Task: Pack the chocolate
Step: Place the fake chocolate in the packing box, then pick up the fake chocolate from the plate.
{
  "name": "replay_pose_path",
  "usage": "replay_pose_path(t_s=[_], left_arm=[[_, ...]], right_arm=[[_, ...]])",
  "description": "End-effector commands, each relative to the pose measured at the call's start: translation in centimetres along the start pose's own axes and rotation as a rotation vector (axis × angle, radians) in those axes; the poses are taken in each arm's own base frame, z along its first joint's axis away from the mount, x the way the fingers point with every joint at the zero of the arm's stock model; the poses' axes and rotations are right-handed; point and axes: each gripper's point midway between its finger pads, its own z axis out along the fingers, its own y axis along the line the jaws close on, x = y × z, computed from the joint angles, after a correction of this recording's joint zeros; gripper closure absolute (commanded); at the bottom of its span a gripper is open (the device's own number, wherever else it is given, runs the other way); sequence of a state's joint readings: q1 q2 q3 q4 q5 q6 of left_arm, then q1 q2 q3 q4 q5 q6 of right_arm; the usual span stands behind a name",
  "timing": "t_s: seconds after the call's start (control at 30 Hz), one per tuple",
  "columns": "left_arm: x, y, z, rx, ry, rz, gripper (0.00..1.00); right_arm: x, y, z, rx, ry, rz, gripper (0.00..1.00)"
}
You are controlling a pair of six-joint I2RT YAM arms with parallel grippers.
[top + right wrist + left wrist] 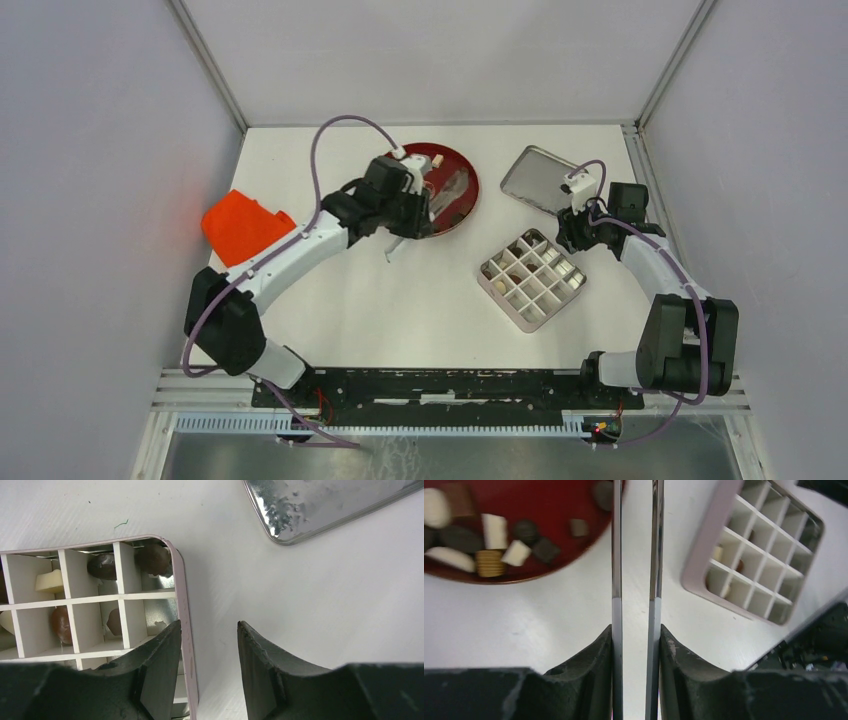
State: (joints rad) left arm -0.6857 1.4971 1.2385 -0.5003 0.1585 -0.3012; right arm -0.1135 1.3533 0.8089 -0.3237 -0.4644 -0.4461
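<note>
Several pieces of chocolate (494,530), dark, brown and cream, lie on the red plate (549,500) at the back of the table, where the top view shows a cream piece (437,160) on the plate (465,190). My left gripper (635,627) is shut on metal tweezers (617,555), whose two arms stand apart with nothing seen between them; their tips are out of the wrist view. A few chocolates (102,566) sit in cells of the gridded box (182,605). My right gripper (208,623) is open, above the table beside the box.
A metal lid (540,178) lies behind the gridded box (532,278). An orange object (245,225) sits at the left edge. The tweezers (395,252) reach out over the plate. Walls enclose the table on three sides.
</note>
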Motion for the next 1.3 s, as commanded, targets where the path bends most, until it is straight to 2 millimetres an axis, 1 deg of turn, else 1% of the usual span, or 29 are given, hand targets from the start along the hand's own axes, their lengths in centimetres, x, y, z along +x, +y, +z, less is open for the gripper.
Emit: replay_pose_path(t_s=[0.0, 0.07, 0.13, 0.27, 0.4, 0.63, 0.77, 0.9, 1.1, 1.27], left_arm=[[-2.8, 5.7, -1.1, -0.122, -0.079, -0.054, 0.62], [-3.3, 7.8, -0.3, -0.168, -0.079, -0.071, 0.62], [-3.7, 9.4, 0.8, -0.195, -0.072, -0.084, 0.62], [-4.2, 11.7, 2.9, -0.223, -0.040, -0.097, 0.62], [-4.8, 13.3, 3.9, -0.256, -0.019, -0.099, 0.62], [-5.4, 15.0, 5.9, -0.303, 0.010, -0.115, 0.61], [-6.1, 15.8, 6.4, -0.332, 0.014, -0.129, 0.60], [-7.3, 15.8, 6.9, -0.328, 0.009, -0.127, 0.60], [-7.5, 16.1, 7.7, -0.327, 0.042, -0.105, 0.59], [-7.6, 16.0, 8.3, -0.302, 0.073, -0.066, 0.58]], right_arm=[[-0.8, 0.0, -0.5, -0.004, -0.031, -0.025, 0.49], [-0.7, 0.0, -0.5, -0.004, -0.029, -0.026, 0.49], [-0.7, 0.0, -0.5, -0.003, -0.029, -0.028, 0.49], [-0.7, 0.1, -0.5, -0.007, -0.028, -0.030, 0.49], [-0.8, 0.1, -0.5, -0.008, -0.030, -0.034, 0.49], [-0.8, 0.1, -0.4, -0.013, -0.030, -0.038, 0.49], [-0.8, 0.1, -0.4, -0.013, -0.032, -0.041, 0.49], [-0.8, 0.1, -0.5, -0.014, -0.031, -0.041, 0.49], [-0.7, 0.1, -0.5, -0.014, -0.031, -0.042, 0.49], [-0.7, 0.2, -0.5, -0.018, -0.029, -0.042, 0.49]])
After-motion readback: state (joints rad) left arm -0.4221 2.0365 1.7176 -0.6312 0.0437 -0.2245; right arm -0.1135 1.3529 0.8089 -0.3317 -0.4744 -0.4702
